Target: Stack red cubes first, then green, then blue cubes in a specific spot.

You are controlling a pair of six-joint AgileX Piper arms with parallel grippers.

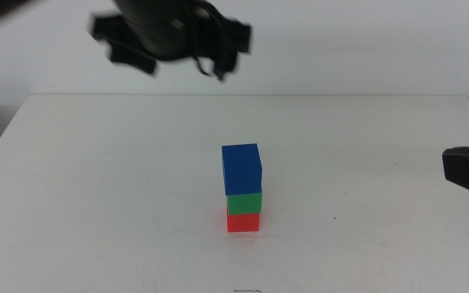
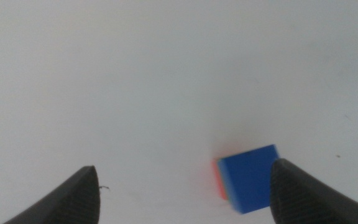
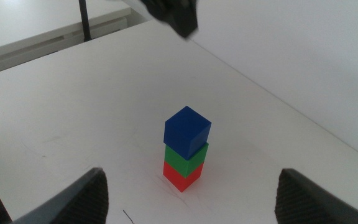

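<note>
Just below the centre of the middle view, three plain matte cubes with sharp edges form one upright column on the smooth white table (image 1: 96,179): the red cube (image 1: 243,221) at the base, the green cube (image 1: 245,203) on it and the blue cube (image 1: 242,169) on top, turned slightly off the two beneath. The left gripper (image 2: 182,196) hangs blurred at the upper left of that frame, high above the stack, its dark jaws spread wide and holding nothing. The right gripper (image 3: 191,199) waits at the right edge, its jaws likewise apart and empty.
</note>
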